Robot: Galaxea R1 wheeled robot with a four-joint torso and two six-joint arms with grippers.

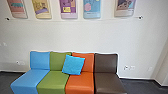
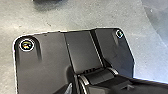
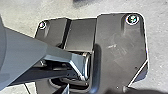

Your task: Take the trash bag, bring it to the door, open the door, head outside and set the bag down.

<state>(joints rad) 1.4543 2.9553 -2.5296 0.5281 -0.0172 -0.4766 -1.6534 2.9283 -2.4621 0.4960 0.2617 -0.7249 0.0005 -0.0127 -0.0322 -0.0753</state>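
Observation:
The left wrist view looks down on my own dark base plate and jointed bar, over a grey floor. How my left gripper stands cannot be made out there. In the right wrist view the same plate and bar appear, with a pale grey arm part crossing from the side, and the state of my right gripper is unclear.
Ahead in the head view, a row of blue, green, orange and brown seats (image 1: 80, 82) stands against a white wall (image 1: 75, 35). A bright blue cushion (image 1: 73, 65) leans on the seat backs. Several colourful panels hang above; dark floor (image 1: 140, 86) lies beside the seats.

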